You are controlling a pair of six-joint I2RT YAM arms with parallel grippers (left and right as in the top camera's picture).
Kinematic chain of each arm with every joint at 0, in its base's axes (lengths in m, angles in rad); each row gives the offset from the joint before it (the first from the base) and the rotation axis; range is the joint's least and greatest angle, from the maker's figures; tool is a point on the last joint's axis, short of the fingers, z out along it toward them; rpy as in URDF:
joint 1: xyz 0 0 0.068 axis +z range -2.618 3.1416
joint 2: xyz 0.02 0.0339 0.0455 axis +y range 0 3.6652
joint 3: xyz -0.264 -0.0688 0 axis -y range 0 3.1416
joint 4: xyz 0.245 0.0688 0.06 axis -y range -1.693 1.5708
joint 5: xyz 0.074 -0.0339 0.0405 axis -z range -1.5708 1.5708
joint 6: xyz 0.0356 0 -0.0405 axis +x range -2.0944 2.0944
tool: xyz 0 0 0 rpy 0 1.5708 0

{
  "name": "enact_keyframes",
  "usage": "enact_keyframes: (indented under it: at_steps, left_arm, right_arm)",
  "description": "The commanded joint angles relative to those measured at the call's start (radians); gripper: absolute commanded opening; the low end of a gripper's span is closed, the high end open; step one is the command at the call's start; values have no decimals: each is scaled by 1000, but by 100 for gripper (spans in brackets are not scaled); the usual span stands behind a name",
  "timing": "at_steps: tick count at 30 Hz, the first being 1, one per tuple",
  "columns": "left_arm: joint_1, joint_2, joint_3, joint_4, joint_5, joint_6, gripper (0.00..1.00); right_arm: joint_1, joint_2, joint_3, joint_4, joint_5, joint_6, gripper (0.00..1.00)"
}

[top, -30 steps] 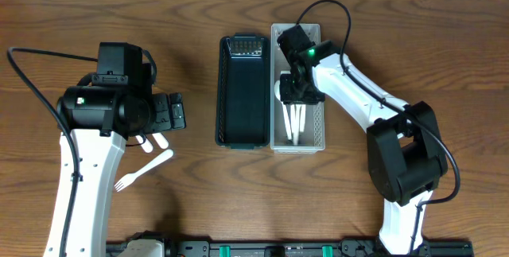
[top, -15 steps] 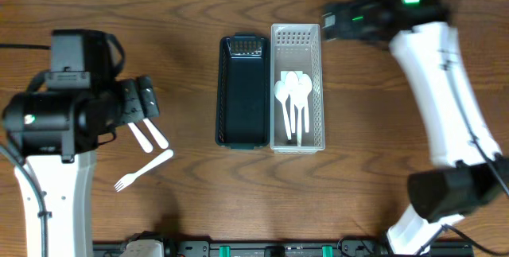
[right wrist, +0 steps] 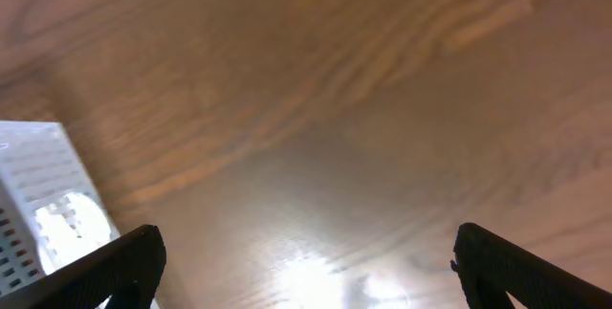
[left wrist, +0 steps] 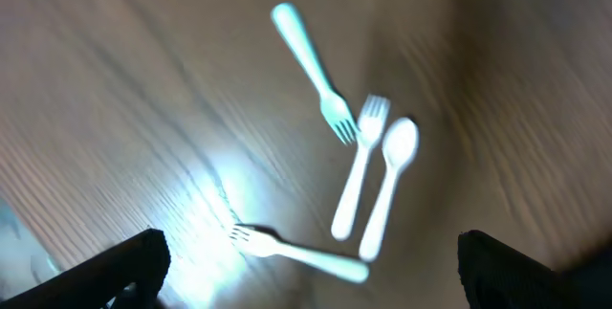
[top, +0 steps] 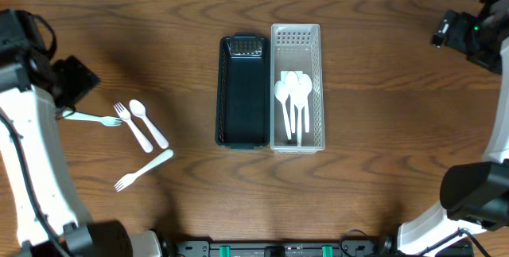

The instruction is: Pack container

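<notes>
Showing the counter [top: 382,130] from above, with two long trays at its middle, touching along their long sides: a black tray [top: 242,90] and, to its right, the white perforated container [top: 297,38]. The container holds a bundle of white spoons [top: 293,98] lying lengthwise, bowls toward the far end.

Well to the left of the trays lie four loose white pieces. A first fork [top: 95,117] lies crosswise, a second fork [top: 135,132] and a loose spoon [top: 151,127] lie just beside each other, and a third fork [top: 143,169] lies apart, nearer the front edge.

The left gripper [top: 78,82] hangs at the far left, near the first fork. Its jaws are spread wide and grasp nothing. The right gripper [top: 457,33] sits at the far right edge, well apart from the container, and its jaws too are released and empty. Its wrist view shows blurred wood and one corner of the container.
</notes>
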Motion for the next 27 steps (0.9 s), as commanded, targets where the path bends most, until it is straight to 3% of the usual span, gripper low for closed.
enact_keyframes:
  at_steps: [1, 4, 10, 17, 27]
  left_arm:
    - [48, 100, -1, 10, -10, -225, 98]
    - [73, 201, -2, 19, -8, -311, 98]
    - [76, 366, -5, 98, -14, -315, 98]
    - [76, 455, -109, 240, -24, -427, 98]
    - [77, 467, -309, 525, 3, -309, 98]
  right_arm:
    - [-12, 4, -12, -18, -2, -14, 99]
    - [-10, 4, -12, -31, -2, -13, 99]
    - [-9, 5, -12, -61, -2, -13, 99]
    - [-8, 5, -12, -88, -2, -13, 99]
    - [-8, 5, -12, -91, -2, 0, 99]
